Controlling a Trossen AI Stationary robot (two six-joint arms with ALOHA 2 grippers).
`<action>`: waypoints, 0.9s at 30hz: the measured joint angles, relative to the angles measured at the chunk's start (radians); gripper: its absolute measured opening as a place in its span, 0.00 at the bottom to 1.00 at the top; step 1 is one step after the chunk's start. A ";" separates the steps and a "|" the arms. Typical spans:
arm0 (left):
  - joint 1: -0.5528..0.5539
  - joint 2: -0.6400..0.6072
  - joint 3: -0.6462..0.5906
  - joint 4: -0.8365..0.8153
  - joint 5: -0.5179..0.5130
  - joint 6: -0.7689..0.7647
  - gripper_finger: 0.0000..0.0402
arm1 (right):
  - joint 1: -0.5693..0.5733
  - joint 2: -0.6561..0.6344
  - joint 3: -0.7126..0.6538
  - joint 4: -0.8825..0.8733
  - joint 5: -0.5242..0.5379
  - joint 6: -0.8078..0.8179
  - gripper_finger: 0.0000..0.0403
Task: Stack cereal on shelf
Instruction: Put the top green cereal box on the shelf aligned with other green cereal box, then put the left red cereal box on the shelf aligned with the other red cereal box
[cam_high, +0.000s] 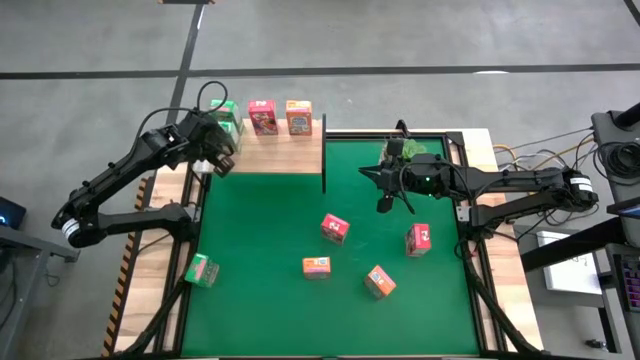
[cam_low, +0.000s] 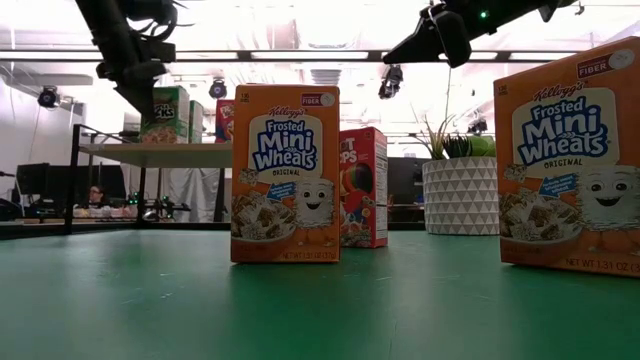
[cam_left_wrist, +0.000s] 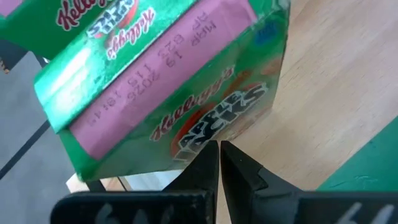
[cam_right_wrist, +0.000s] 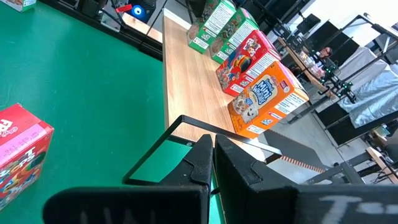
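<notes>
The light-wood shelf (cam_high: 270, 155) stands at the mat's far left. On its top stand two green cereal boxes (cam_high: 228, 115), a pink one (cam_high: 262, 117) and an orange one (cam_high: 298, 117). My left gripper (cam_left_wrist: 219, 155) is shut, its tips right at the nearer green box (cam_left_wrist: 186, 93). My right gripper (cam_high: 383, 205) is shut and hovers over the mat's far middle, touching nothing. On the green mat lie two pink boxes (cam_high: 335, 228) (cam_high: 418, 239) and two orange boxes (cam_high: 317, 266) (cam_high: 379, 282). A green box (cam_high: 201, 270) lies at the mat's left edge. My left gripper's shut fingertips (cam_left_wrist: 208, 163) stand at the printed front face (cam_left_wrist: 217, 118) of the nearer green box, by its edge, slanting down from the near side. Whether they touch the box, I cannot tell. The box stands on the shelf top.
A plant in a white pot (cam_high: 405, 150) stands at the mat's far side, close behind my right gripper. A dark metal upright (cam_high: 324, 150) marks the shelf's right end. A black metal border (cam_high: 485, 170) frames the mat. The near half of the mat has free room between the boxes.
</notes>
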 joint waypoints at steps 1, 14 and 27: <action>0.000 0.000 0.000 0.000 0.000 0.000 0.00 | 0.000 0.000 0.000 0.000 0.000 0.000 0.02; -0.012 -0.027 0.000 0.000 0.094 -0.075 0.00 | 0.000 0.000 0.000 0.000 0.000 0.002 0.02; -0.324 -0.201 -0.052 0.212 0.113 -0.229 0.00 | 0.000 0.000 0.000 0.008 0.000 0.110 0.02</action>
